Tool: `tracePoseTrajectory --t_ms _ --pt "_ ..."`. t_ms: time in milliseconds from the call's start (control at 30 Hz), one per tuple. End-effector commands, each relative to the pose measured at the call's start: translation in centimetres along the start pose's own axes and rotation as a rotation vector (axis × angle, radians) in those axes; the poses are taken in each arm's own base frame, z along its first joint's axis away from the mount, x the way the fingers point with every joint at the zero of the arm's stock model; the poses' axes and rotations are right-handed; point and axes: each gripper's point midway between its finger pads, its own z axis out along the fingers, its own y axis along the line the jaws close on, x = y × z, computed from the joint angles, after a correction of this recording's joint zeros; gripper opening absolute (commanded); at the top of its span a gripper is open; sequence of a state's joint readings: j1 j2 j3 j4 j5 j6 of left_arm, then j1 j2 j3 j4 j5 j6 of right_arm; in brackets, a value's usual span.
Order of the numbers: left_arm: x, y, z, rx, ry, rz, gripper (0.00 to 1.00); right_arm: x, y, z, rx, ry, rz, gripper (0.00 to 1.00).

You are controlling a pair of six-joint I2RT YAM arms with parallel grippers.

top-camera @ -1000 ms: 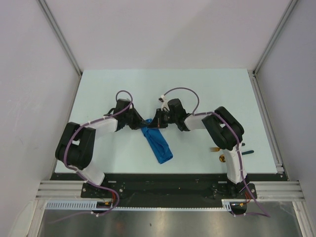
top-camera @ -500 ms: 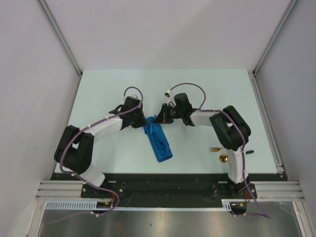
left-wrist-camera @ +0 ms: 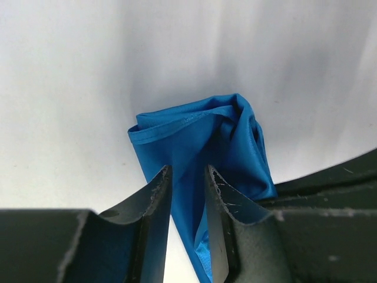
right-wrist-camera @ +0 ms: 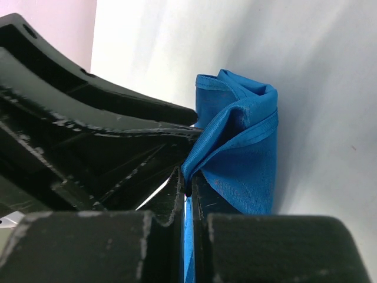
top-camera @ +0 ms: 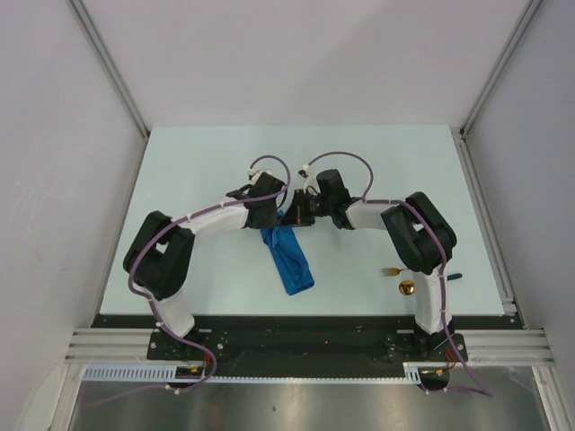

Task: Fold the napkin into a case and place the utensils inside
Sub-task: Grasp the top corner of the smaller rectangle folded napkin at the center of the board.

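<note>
The blue napkin lies as a narrow bunched strip in the middle of the table, running from the two grippers toward the near edge. My right gripper is shut on its far end; the right wrist view shows a fold of the cloth pinched between the jaws. My left gripper is right beside it at the same end, with its jaws slightly apart and straddling a ridge of the cloth. The gold fork head and spoon head lie near the right arm's base.
A dark green handle tip shows to the right of the right arm, which covers the rest of the utensil handles. Grey walls enclose the pale table on three sides. The two grippers almost touch each other.
My left gripper has turned but hardly moved from its place at the napkin's far end beside the right gripper. The right gripper rose a little earlier, still holding the cloth.
</note>
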State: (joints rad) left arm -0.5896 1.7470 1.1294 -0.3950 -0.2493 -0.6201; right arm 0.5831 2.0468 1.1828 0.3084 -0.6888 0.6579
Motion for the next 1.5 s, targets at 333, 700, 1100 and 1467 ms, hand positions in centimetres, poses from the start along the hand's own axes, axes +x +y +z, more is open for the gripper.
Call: tracePoseTrajectory --t_ms 333,700,1100,1467 --pt "-0.4 0.2 0.7 -0.079 0.002 0.057 0.29 -1.0 1.8 0.2 -0.066 -0.014 -0.034 0.00" --pt "-1.2 -0.1 0.1 -0.064 -0.037 0.065 0.09 -0.9 1.7 0.3 -0.067 -0.008 -0.029 0.00" --pt "-1.0 -1.9 -1.7 0.072 -0.036 0.031 0.00 -0.6 1.1 2.2 -0.076 0.003 0.052 0.00" --pt "0.1 -1.6 -1.4 0.107 -0.014 -0.035 0.00 -0.9 -0.2 5.8 -0.118 -0.074 0.111 0.00"
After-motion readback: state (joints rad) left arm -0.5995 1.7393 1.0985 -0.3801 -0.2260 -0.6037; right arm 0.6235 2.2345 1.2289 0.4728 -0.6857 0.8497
